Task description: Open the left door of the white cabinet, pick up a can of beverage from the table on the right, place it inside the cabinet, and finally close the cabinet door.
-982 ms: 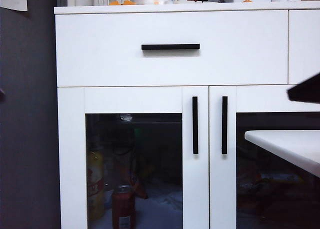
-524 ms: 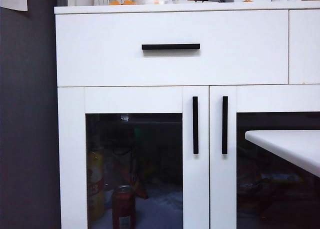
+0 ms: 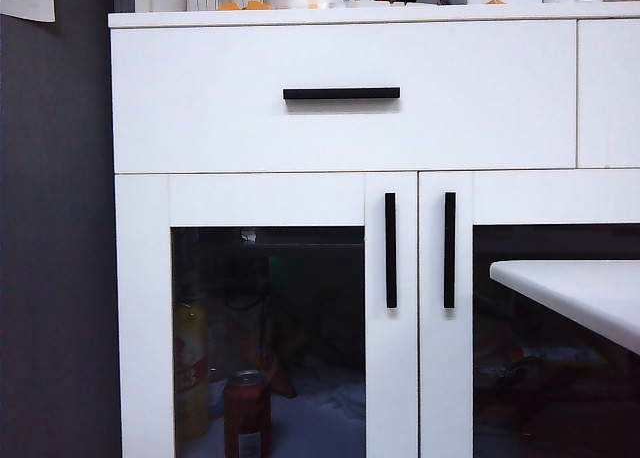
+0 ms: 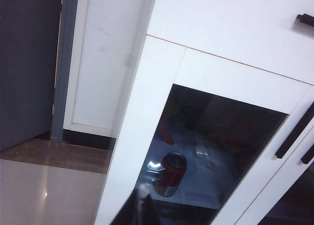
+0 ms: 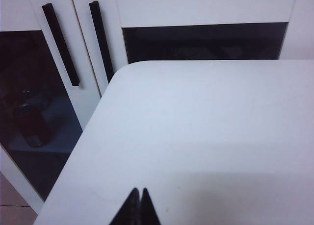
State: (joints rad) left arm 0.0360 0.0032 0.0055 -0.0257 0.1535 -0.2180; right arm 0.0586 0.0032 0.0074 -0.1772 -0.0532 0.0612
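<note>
With the dark arm tip gone from the exterior view's right edge, both emptied grippers, left (image 4: 142, 205) and right (image 5: 139, 205), are sitting pinched shut, the red can (image 3: 246, 413) standing behind the closed left door (image 3: 268, 318), suggesting completion.

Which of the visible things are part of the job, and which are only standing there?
Job:
- left door, shut
- white cabinet
- can of beverage, inside behind the glass
- table
- left gripper, shut
- right gripper, shut, over the table

Standing there:
- yellow bottle
- right door
- drawer handle
</note>
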